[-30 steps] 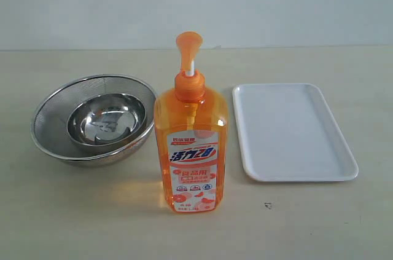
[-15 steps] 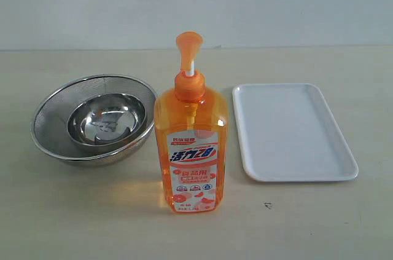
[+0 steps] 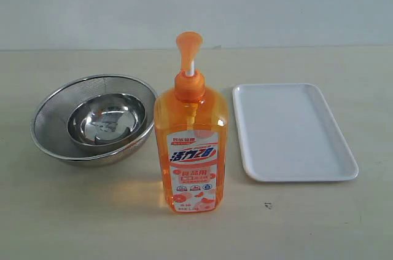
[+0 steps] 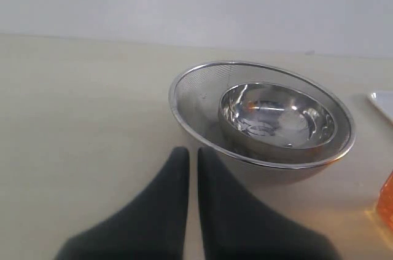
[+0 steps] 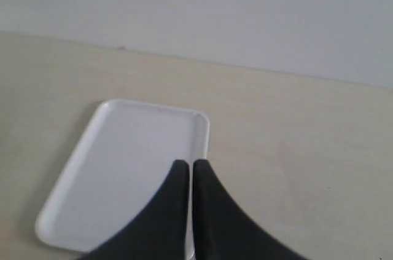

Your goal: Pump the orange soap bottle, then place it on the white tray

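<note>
Left claw [image 4: 192,151] closed, nothing held, right claw [image 5: 190,163] the same — jaws drawn together

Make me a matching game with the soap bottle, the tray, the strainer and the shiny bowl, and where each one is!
1 orange soap bottle
2 white tray
3 mesh strainer
4 steel bowl

A nested in the strainer
B flat, right of the bottle
C upright, in the middle
D left of the bottle, holding the bowl

Pairs: 1-C, 2-B, 3-D, 4-A

Orange soap bottle [image 3: 191,143], white tray [image 3: 295,132]
</note>
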`<control>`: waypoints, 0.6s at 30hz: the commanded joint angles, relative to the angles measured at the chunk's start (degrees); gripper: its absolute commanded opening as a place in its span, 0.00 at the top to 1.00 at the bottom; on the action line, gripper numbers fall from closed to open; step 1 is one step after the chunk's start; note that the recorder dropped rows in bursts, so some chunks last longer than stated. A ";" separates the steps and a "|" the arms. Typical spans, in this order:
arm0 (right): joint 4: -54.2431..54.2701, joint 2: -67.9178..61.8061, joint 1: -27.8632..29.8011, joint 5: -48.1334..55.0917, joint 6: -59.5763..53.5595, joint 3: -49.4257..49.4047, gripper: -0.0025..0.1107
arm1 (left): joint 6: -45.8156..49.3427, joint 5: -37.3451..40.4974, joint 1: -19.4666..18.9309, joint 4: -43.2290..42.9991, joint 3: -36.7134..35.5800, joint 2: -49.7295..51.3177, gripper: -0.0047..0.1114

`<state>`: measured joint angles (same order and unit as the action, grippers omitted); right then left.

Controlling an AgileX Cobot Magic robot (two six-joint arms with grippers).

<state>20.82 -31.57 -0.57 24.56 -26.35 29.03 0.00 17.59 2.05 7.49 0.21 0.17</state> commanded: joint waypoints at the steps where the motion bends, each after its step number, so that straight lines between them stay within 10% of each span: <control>1: 7.67 -4.89 -0.02 5.60 -11.25 3.35 0.98 | 0.47 -0.42 -0.18 -0.09 -0.21 -0.17 0.92; 18: 28.07 -23.25 -0.02 4.29 -33.89 7.69 0.98 | 0.47 -0.42 -0.18 -0.09 -0.21 -0.17 0.92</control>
<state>43.01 -52.97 -0.57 29.90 -54.02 36.35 0.00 17.59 2.05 7.49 0.21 0.17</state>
